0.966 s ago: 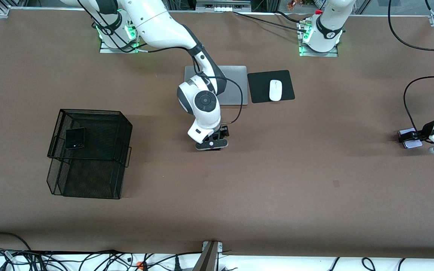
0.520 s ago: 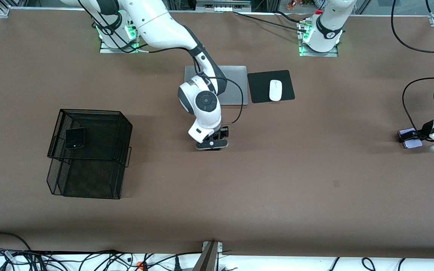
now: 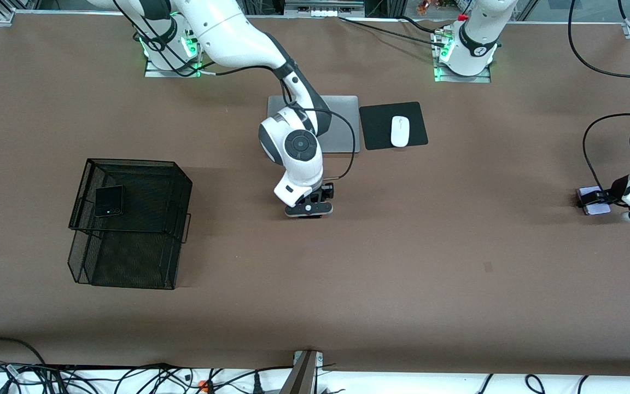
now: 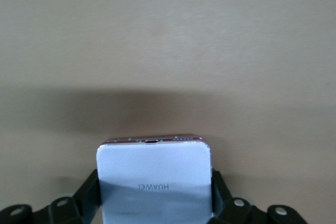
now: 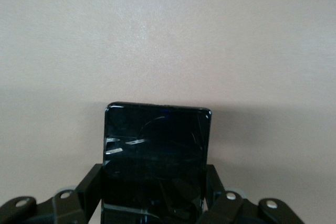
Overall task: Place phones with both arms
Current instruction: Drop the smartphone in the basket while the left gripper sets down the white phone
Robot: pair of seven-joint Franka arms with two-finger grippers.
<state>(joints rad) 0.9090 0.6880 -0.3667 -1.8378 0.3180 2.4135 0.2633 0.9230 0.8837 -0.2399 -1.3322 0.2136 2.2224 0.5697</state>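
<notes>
worktop point(image 3: 435, 284): brown matte sheet, flat, covers the whole top; metal frame rails at the edges, loose black cables along the edge nearest the front camera
right gripper point(image 3: 308, 210): low at mid-worktop, jaws closed on the slab phone
slab phone point(image 5: 156, 156): long, black, glossy; sits between the right jaws, one black finger point(image 5: 86, 190) on each long edge, free end sticking out past the fingertips over bare brown surface
left gripper point(image 3: 599, 200): low at the left arm's end of the worktop, jaws against both sides of the lavender-white flip phone
lavender-white flip phone point(image 4: 156, 182): squarish, pale, HUAWEI lettering on its face; between the left jaws, port edge pointing away from them, lying on the worktop
black flip phone point(image 3: 110, 200): in the upper tier of the mesh basket, well apart from both jaws
mesh basket point(image 3: 175, 180): black wire, two tiers, at the right arm's end
laptop point(image 3: 342, 120): silver, closed, partly under the right arm
mouse point(image 3: 400, 131): white, on black mouse pad point(image 3: 375, 123) beside the laptop
</notes>
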